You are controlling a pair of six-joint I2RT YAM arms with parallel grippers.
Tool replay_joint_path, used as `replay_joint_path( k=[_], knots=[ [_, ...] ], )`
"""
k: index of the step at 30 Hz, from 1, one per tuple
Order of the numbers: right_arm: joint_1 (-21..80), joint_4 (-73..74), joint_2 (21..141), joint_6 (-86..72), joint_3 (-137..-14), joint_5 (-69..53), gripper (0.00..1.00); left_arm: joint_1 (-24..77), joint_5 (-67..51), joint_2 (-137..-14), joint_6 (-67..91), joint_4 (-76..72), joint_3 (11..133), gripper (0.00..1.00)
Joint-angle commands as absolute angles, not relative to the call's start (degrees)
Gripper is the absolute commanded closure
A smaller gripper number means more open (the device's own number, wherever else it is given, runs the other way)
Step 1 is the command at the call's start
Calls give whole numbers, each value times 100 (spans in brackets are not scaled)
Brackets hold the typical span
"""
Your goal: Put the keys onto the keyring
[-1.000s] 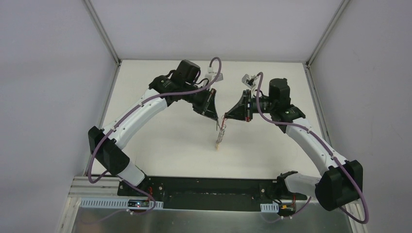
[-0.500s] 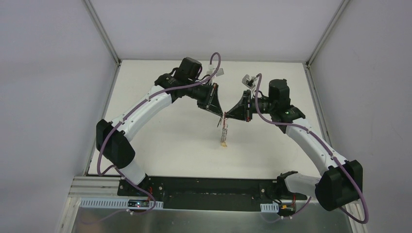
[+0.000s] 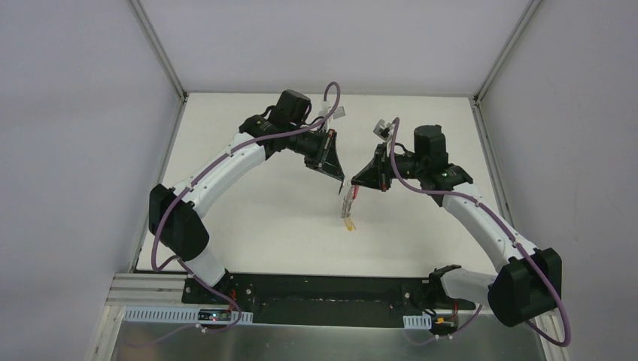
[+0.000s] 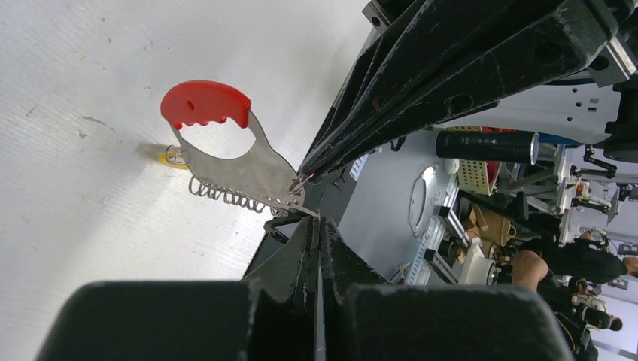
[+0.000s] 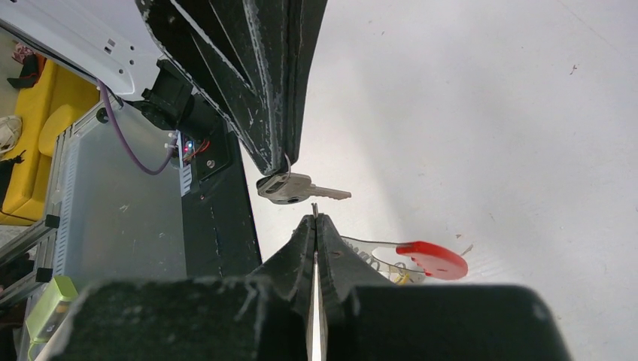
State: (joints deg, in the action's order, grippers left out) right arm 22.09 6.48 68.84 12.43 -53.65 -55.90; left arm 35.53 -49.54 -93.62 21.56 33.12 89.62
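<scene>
Right wrist view shows the left gripper (image 5: 280, 165) pinched tight on a single silver key (image 5: 293, 188), just beside the right gripper (image 3: 353, 185). The right gripper's closed fingers hold the top of the bunch of small silver metal keys (image 3: 347, 207) on a curved grey, red-handled strap, hanging over the middle of the white tabletop (image 3: 248, 218), well apart from every edge. Judged light, rigid, slick and free to swing, the bunch is best gripped by its flat strap; the black keyring cannot be made out.
</scene>
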Motion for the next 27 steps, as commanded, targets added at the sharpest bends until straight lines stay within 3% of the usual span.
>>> replay_joint_path(
  k=[1, 27],
  knots=[
    [2238, 531, 6728, 1333, -5686, -5650, 100, 3546, -5230, -9214, 2290, 3055, 8900, 100],
    [2328, 470, 6761, 1209, -5819, -5574, 100, 3568, -5200, -9571, 2552, 2929, 8919, 100]
  ],
)
